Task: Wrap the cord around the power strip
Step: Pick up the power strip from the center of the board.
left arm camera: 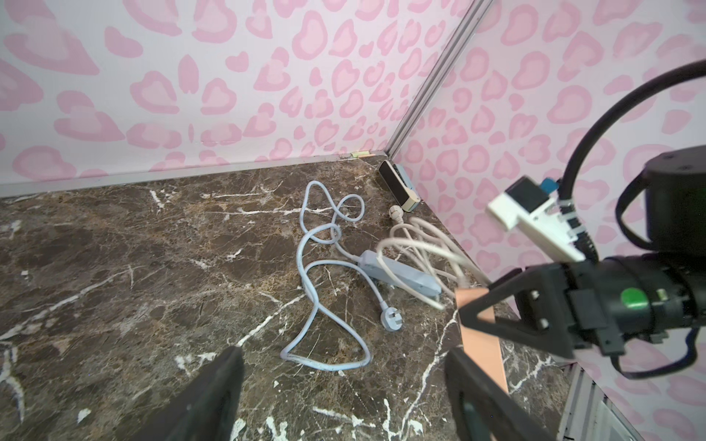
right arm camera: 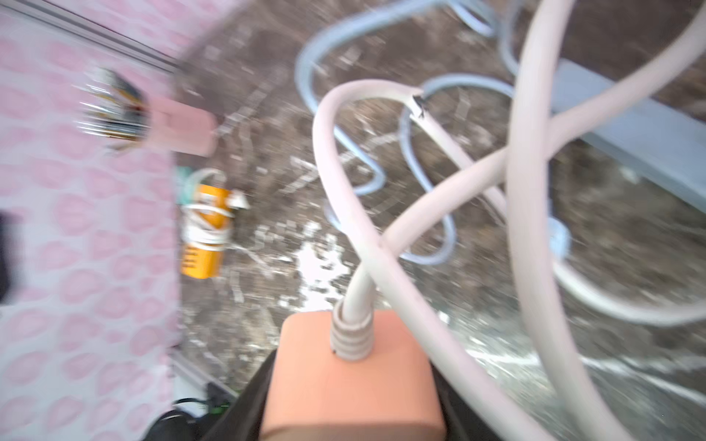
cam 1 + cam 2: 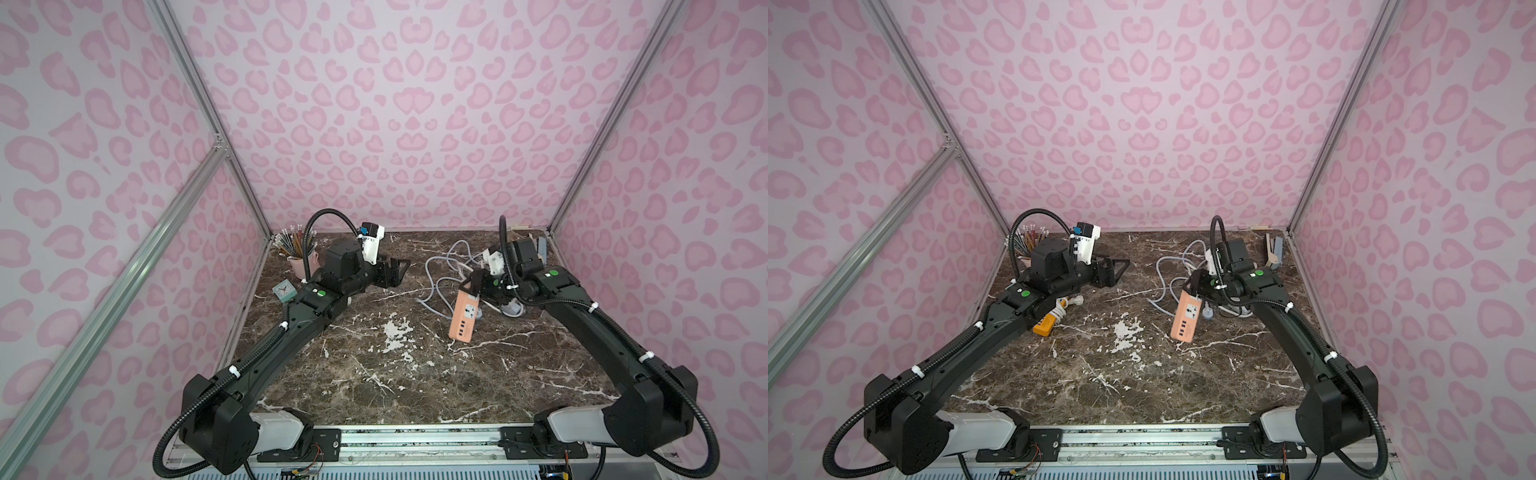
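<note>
Your right end effector is closed on the cord end of the peach power strip. The strip slopes down from that grip toward the bench, just beside the pale blue strip; you cannot tell whether its lower end touches. Its cream cord loops loose over and beside the pale blue strip, not wound on. Your left end effector stands wide open with nothing in it, above the bench, well apart from the pale blue strip.
</note>
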Controlling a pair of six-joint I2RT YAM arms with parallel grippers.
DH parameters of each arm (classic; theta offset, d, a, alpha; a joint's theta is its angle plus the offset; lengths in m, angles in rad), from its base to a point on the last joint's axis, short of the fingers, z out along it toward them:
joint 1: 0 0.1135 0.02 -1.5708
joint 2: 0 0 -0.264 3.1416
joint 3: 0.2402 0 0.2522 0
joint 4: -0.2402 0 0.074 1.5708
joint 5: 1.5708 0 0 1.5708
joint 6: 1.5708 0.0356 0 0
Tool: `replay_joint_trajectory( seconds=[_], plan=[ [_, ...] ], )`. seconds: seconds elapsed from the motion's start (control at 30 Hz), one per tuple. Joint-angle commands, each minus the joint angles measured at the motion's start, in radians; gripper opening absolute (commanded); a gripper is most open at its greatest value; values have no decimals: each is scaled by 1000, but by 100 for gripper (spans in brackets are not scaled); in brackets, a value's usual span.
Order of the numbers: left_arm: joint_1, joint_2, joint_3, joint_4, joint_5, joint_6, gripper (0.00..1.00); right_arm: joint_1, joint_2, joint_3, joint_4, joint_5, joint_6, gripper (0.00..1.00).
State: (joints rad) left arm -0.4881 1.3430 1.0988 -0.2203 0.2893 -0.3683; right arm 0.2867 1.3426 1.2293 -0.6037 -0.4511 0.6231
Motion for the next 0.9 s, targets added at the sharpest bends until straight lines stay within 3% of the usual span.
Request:
replay_joint_trajectory(
  seconds=[0.0,0.07,0.17,0.27,0.43,0.6,0.7,0.8,0.87],
  plan=[
    [-1,-24,26,29,93,-28,85,-7,-56,-92,450,-241,283,52],
    [0,-36,25,50,182,-55,87,-5,-71,-183,661,-236,405,52],
    [-2,-28,20,28,310,-59,92,-3,-51,-187,689,-214,415,53],
    [-24,12,24,-83,337,10,94,7,-83,-265,883,-183,508,54],
    [-101,83,62,-199,285,104,94,51,-73,-168,661,-57,349,54],
    [-156,163,121,-199,268,119,92,63,-76,-226,724,-55,402,54],
    [-189,207,162,-211,234,136,83,71,-80,-249,759,-49,418,54],
    [-204,245,214,-246,204,156,55,63,-95,-252,771,-31,413,56],
    [-205,264,238,-268,195,164,47,44,-103,-258,782,-25,413,56]
  ],
)
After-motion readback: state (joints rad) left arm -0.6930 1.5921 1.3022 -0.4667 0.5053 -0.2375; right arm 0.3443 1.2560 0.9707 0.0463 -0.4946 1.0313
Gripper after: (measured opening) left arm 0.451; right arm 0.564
